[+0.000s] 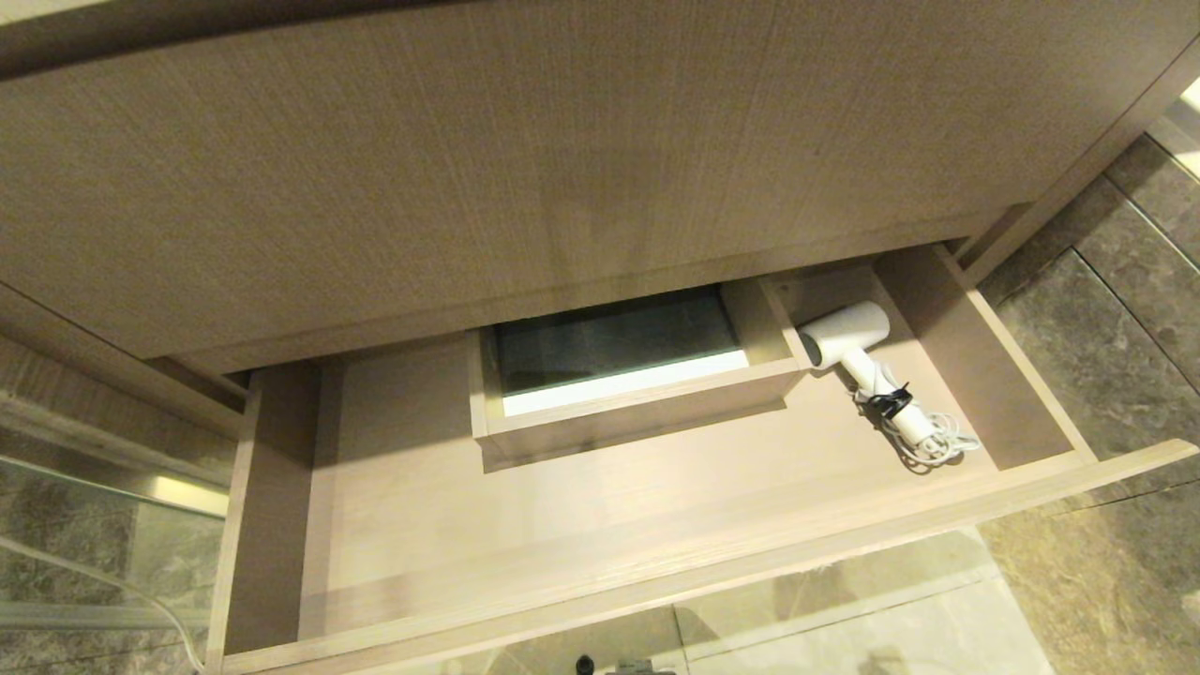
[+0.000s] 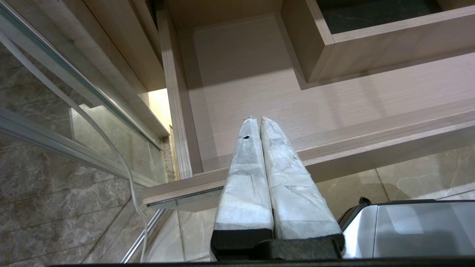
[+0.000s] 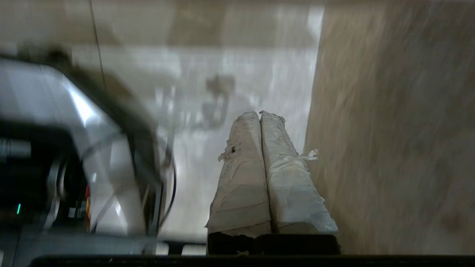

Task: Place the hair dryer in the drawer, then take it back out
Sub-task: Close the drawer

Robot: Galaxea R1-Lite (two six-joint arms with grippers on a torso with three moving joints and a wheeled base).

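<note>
- The dryer (image 1: 861,352) lies in the drawer (image 1: 581,525), in its right-hand bay beside the boxed cutout (image 1: 619,375), barrel toward the back, cord (image 1: 937,442) bunched near the front wall — so the first half of the task looks done.
- Right gripper (image 3: 259,115): fingers pressed together, holding nothing, well away from the dryer, pointing at pale floor tiles (image 3: 241,74) with brown marble floor (image 3: 389,129) just beside it.
- Left gripper (image 2: 256,119): fingers together too, empty, parked just outside the drawer's front edge, the dryer far off to its other side.
- Next move, as I judge it: the right gripper must spread, reach down into the bay and take the handle — clear of the cord.
- Room: wood-grain cabinet front (image 1: 469,169) above the drawer, dark marble floor (image 1: 1106,375) to the right, glass panel (image 2: 55,122) by the left gripper.
</note>
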